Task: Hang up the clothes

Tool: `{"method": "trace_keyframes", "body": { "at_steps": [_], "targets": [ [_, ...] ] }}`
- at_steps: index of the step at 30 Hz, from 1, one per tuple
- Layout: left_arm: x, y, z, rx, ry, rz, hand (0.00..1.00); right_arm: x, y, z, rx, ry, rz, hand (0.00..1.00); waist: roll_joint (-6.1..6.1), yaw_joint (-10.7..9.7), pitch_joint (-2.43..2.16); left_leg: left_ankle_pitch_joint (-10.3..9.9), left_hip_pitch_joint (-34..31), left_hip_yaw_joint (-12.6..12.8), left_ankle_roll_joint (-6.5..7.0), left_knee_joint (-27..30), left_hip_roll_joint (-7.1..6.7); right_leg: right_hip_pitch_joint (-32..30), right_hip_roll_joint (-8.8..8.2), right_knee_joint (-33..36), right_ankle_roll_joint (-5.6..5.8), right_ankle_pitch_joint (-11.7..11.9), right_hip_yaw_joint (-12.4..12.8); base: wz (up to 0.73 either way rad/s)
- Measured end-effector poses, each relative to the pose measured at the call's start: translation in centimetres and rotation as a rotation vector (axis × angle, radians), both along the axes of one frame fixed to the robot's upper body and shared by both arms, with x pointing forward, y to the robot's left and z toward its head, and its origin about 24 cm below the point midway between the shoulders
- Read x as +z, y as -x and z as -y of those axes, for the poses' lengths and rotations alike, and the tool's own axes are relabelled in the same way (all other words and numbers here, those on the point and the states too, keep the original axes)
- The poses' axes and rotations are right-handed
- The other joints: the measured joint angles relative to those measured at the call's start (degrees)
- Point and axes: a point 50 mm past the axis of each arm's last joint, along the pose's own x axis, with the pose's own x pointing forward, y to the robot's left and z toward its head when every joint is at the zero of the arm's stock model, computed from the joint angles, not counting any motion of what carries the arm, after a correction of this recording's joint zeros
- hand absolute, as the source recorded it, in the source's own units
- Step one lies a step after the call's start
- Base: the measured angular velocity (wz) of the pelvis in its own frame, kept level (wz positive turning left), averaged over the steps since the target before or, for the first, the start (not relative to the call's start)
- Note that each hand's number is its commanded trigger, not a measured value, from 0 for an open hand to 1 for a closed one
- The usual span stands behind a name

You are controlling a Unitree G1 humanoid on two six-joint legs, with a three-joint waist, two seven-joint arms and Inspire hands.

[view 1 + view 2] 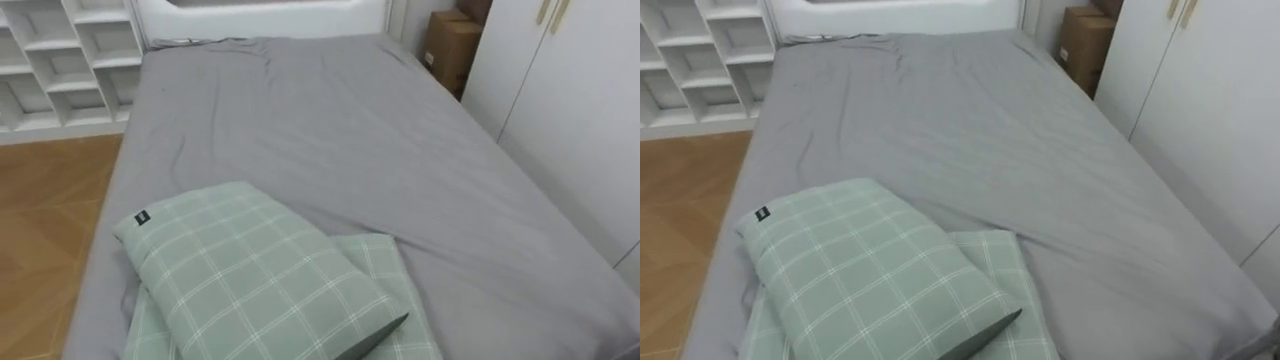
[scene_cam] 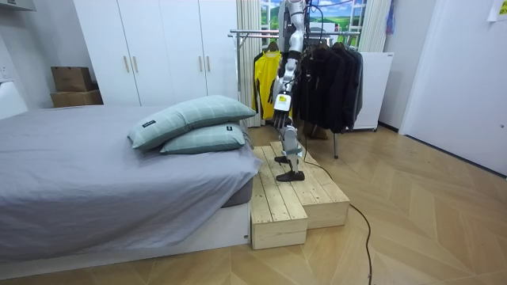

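1. We are standing on the wooden platform (image 2: 297, 198) at the end of the bed (image 1: 330, 130), facing it.
2. We are looking down at two green checked pillows (image 1: 260, 270) lying one on the other on the grey sheet, at the near end.
3. Our left hand (image 2: 280, 111) is hanging at our side in the room view; we cannot tell whether it is released, clenched or grasping anything.
4. The clothes (image 2: 333, 87), dark ones beside a yellow garment (image 2: 265, 79), are hanging on the rack (image 2: 253, 33) just behind us.
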Motion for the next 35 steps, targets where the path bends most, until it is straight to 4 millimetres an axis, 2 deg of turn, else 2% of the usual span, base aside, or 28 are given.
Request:
{"method": "trace_keyframes", "body": {
  "at_steps": [2, 5, 9, 15, 22, 29, 35],
  "targets": [
    [-0.1, 0.5, 0.2, 0.009, 0.008, -0.029, 0.00, 0.0, 0.4, 0.0, -0.022, -0.008, -0.004, 0.00, 0.08, 0.0, -0.04, 0.0, 0.0, -0.2, 0.00, 0.1, 0.00, 0.3, 0.01, -0.1, 0.05, 0.0, 0.2, 0.10],
    [-0.2, 1.2, 0.4, 0.021, 0.019, -0.077, 0.00, -0.1, 0.9, -0.1, -0.056, -0.029, -0.009, 0.00, 0.07, 0.0, -0.07, 0.0, 0.1, -0.9, -0.02, 0.5, -0.23, 0.8, 0.03, -0.1, 0.27, -0.5, 3.6, 0.13],
    [-0.4, 2.4, 0.8, 0.035, 0.053, -0.139, 0.00, -0.1, 1.2, 0.0, -0.072, -0.034, -0.027, 0.00, 0.68, 0.0, -0.11, 0.0, 0.1, -1.2, -0.04, 0.5, -0.24, 1.1, 0.08, -0.1, 0.25, -0.5, 3.5, 0.03],
    [-0.5, 2.7, 0.9, 0.038, 0.075, -0.161, 0.00, -0.1, 1.0, -0.1, -0.070, -0.041, -0.023, 0.00, 0.68, 0.1, -0.07, 0.0, 0.0, -1.6, -0.04, 0.9, -0.32, 1.3, 0.03, 0.0, 0.01, -0.8, 3.3, 0.04],
    [-0.5, 2.3, 0.9, 0.036, 0.092, -0.155, 0.00, -0.2, 1.0, -0.3, -0.078, -0.048, -0.021, 0.00, 0.31, -0.1, -0.29, 0.0, -0.5, -1.8, -0.02, 1.2, -0.58, 1.1, -0.20, 0.0, 0.14, -0.9, 3.0, 0.00],
    [-0.5, 1.0, 1.0, 0.025, 0.117, -0.135, 0.00, -0.2, 1.1, -0.4, -0.081, -0.051, -0.024, 0.00, 0.12, -0.3, -0.21, 0.0, -0.5, -2.6, -0.02, 1.6, -0.84, 1.6, -0.27, 0.0, 0.27, -1.0, 3.4, 0.06],
    [-0.5, 1.3, 1.0, 0.027, 0.127, -0.146, 0.00, -0.2, 1.3, -0.4, -0.107, -0.056, -0.031, 0.00, 0.15, -0.3, -0.09, 0.0, -0.4, -2.6, -0.02, 1.6, -0.84, 1.8, -0.30, 0.0, 0.27, -1.2, 3.4, 0.00]
  ]
}}
